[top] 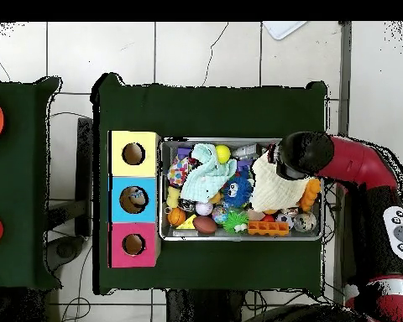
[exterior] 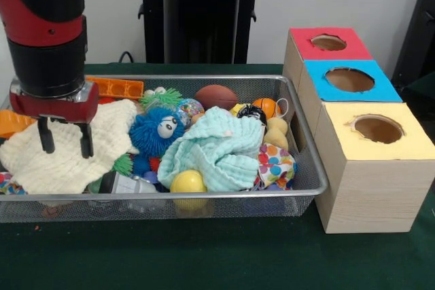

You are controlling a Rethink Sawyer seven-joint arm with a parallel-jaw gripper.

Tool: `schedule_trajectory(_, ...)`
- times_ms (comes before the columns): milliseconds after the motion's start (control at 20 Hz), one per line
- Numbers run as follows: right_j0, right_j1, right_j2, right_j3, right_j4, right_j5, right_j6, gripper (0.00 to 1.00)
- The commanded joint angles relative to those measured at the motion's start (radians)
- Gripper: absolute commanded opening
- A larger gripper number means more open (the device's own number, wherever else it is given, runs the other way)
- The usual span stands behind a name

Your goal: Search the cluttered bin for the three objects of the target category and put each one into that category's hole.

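Observation:
The silver wire-mesh bin [exterior: 309,161] sits on the green table, full of toys; it also shows in the overhead view [top: 165,144]. My gripper [exterior: 65,142] hangs over the bin's left end in the front view, open and empty, its two black fingers just above a cream cloth [exterior: 64,157]. In the overhead view the gripper [top: 282,164] is over the same cloth [top: 268,183]. A mint cloth [exterior: 214,147] lies mid-bin. Around it are a yellow ball [exterior: 187,182], a brown football [exterior: 215,96], an orange ball [exterior: 266,106], a blue fuzzy toy [exterior: 153,130] and a polka-dot cloth [exterior: 275,166].
Three wooden boxes stand in a row right of the bin, with a red-topped hole [exterior: 328,42], a blue-topped hole [exterior: 349,79] and a yellow-topped hole [exterior: 378,129]. An orange block [exterior: 119,87] lies at the bin's back. The robot pedestal [exterior: 200,15] stands behind.

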Motion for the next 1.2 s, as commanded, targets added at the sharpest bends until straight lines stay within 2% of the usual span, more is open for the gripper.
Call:
schedule_trajectory(50,-0.087,-0.045,0.065,0.139,-0.032,0.029,-0.236,1.00)
schedule_trajectory(250,-0.067,0.003,0.078,0.040,-0.038,0.079,-0.233,1.00)
schedule_trajectory(300,-0.061,0.043,0.081,-0.029,-0.041,0.111,-0.243,1.00)
schedule_trajectory(350,-0.063,0.056,0.083,-0.043,-0.045,0.113,-0.246,1.00)
schedule_trajectory(600,-0.065,0.074,0.069,0.034,-0.066,0.021,-0.200,1.00)
schedule_trajectory(800,-0.075,0.130,0.059,0.017,-0.090,-0.017,-0.198,1.00)
schedule_trajectory(1150,-0.082,0.160,0.047,0.058,-0.091,-0.035,-0.178,1.00)
schedule_trajectory(1200,-0.077,0.157,0.053,0.032,-0.081,-0.008,-0.185,1.00)
